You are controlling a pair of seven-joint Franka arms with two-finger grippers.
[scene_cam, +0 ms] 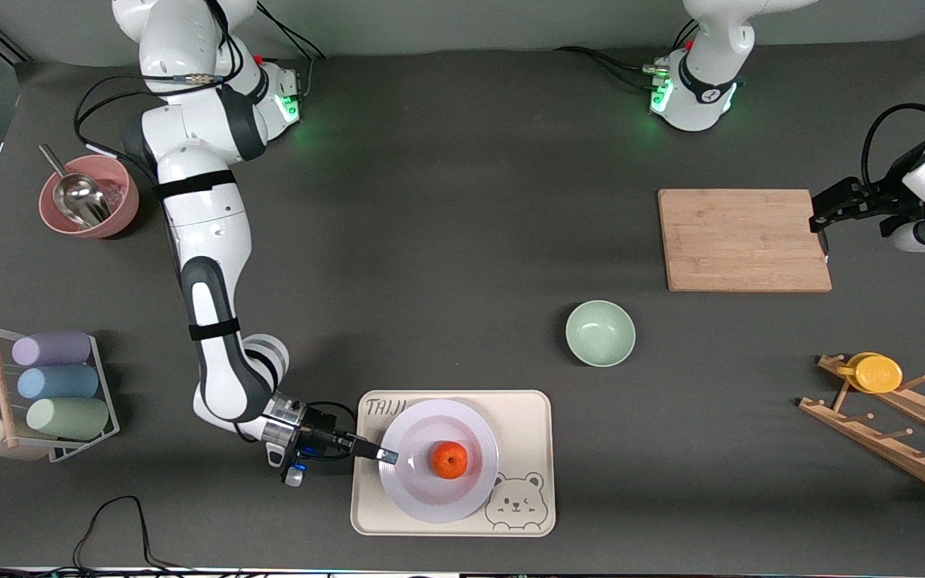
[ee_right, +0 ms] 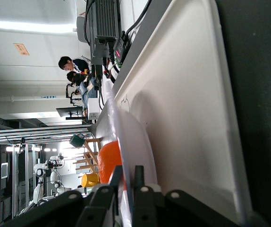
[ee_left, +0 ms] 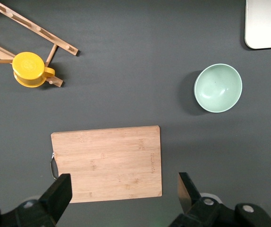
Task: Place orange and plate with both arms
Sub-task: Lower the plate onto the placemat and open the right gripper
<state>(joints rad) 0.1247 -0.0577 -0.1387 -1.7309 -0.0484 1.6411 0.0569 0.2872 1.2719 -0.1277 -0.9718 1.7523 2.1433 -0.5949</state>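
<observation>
The tray (scene_cam: 527, 417) with the bear drawing lies nearest the front camera, carrying the plate (scene_cam: 422, 490), and the orange (scene_cam: 450, 460) sits in the middle of the plate. At the right arm's end of the counter (scene_cam: 430, 241) a rack (scene_cam: 105, 401) holds four cups lying on their sides, and a pink bowl (scene_cam: 121, 213) with a metal scoop (scene_cam: 77, 197) stands farther from the camera. The right gripper (scene_cam: 386, 456) reaches low over the tray's edge and is opening at the plate's rim, one finger above it and one below. A green bowl (scene_cam: 600, 332) stands alone near the counter's middle, farther from the camera than the tray. A wooden board (scene_cam: 743, 239) lies toward the left arm's end, with the left gripper (scene_cam: 820, 221) over its edge, fingers spread and holding nothing. A wooden peg rack (scene_cam: 896, 425) carries a yellow cup (scene_cam: 876, 372)
</observation>
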